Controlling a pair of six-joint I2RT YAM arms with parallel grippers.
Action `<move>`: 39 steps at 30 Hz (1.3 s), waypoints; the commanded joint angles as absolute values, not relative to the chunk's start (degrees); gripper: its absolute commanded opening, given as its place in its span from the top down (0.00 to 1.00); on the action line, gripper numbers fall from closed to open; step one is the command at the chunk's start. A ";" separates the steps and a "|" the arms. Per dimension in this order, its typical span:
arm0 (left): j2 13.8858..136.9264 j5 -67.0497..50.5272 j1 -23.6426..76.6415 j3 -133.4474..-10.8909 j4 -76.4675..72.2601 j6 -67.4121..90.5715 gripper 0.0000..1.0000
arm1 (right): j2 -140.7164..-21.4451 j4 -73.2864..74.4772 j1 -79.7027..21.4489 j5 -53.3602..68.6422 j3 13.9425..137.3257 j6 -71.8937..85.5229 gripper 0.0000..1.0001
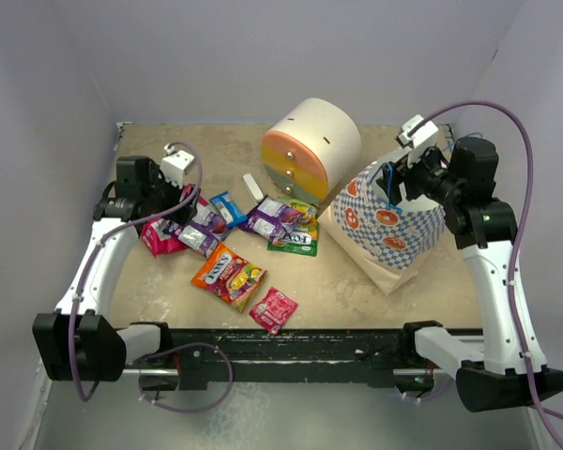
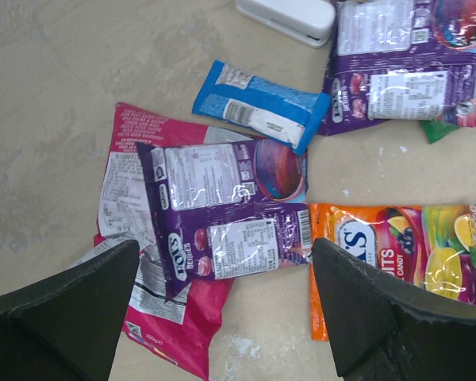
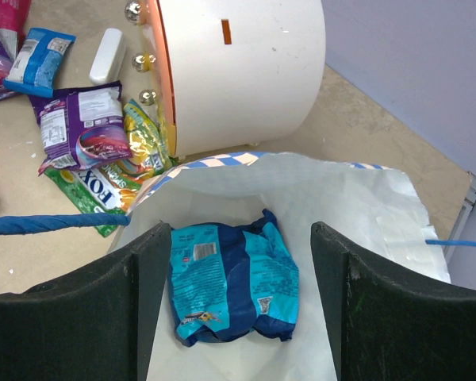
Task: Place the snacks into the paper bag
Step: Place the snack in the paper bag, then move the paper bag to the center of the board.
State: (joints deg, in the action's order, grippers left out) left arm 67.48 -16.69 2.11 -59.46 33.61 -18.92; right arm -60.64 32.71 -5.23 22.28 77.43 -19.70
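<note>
While L hand (image 2: pixel 226 258) hangs released over purple Fox's packet (image 2: pixel 222 214) atop pink packet (image 2: pixel 131 135) on desk (image 2: pixel 47 79), R hand (image 3: pixel 239 234), fingers apart, sits over paper bag (image 3: pixel 373 206) w/ blue packet (image 3: pixel 230 286) inside.

Even bright overhead light, soft shadows; foil glare; near fingers (image 2: pixel 59 313) blurred.

The left claw (image 2: pixel 224 262) slants downward and the right claw (image 3: pixel 234 238) points mostly sideways, jaws spread wide.

The beige table (image 1: pixel 357 291) carries scattered snacks (image 1: pixel 228 276), the paper bag (image 1: pixel 394 230), a round drawer unit (image 1: pixel 324 136) and a white stick (image 1: pixel 254 187).
</note>
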 commanded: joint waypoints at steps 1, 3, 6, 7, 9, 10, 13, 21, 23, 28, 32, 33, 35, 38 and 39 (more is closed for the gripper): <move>70.21 -21.60 -0.08 -63.19 34.50 -17.41 0.11 | -59.07 27.75 -5.45 21.61 78.35 -17.87 0.27; 70.25 -22.48 -0.09 -63.29 34.30 -17.11 0.11 | -59.75 27.87 -5.49 19.83 77.75 -17.73 0.28; 69.76 -22.94 -0.09 -63.41 34.15 -17.41 0.11 | -61.09 29.12 -5.45 19.53 76.50 -17.91 0.30; 69.49 -22.89 -0.09 -63.42 34.23 -17.67 0.11 | -61.50 29.58 -5.45 19.11 76.10 -18.08 0.31; 69.11 -23.04 -0.09 -63.33 34.42 -18.24 0.11 | -61.98 30.30 -5.45 17.44 74.93 -18.61 0.32; 68.87 -23.22 -0.11 -63.29 34.46 -18.54 0.11 | -61.97 30.33 -5.45 15.86 74.36 -18.83 0.33; 68.28 -24.62 -0.10 -63.03 34.58 -19.63 0.10 | -61.65 30.09 -5.45 9.46 72.55 -19.63 0.33; 68.04 -25.31 -0.02 -62.39 33.29 -21.17 0.09 | -59.25 30.94 -5.45 9.41 71.83 -20.97 0.32; 68.27 -24.72 -0.05 -62.58 33.05 -21.18 0.09 | -59.44 32.02 -5.49 6.98 74.00 -20.42 0.32; 68.47 -24.96 -0.06 -62.76 33.57 -20.89 0.09 | -57.03 36.49 -5.45 5.39 77.74 -18.95 0.31; 67.11 -25.61 -0.05 -61.35 32.32 -20.23 0.08 | -51.76 40.63 -5.45 6.41 78.86 -18.87 0.30; 66.67 -25.63 -0.03 -60.91 31.90 -20.22 0.08 | -50.44 41.99 -5.45 8.22 79.17 -19.27 0.30; 65.92 -25.66 -0.01 -60.03 31.45 -20.53 0.08 | -48.01 45.56 -5.45 14.15 79.23 -20.42 0.29; 65.19 -25.51 -0.01 -59.61 31.28 -21.10 0.08 | -44.61 49.55 -5.41 17.90 78.04 -23.85 0.28; 65.15 -25.28 -0.01 -59.58 31.24 -21.29 0.08 | -43.99 49.06 -5.30 17.53 77.17 -23.19 0.28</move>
State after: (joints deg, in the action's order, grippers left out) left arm 67.07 -23.94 0.03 -59.90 33.93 -20.56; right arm -46.70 44.12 -5.30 12.23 77.25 -21.02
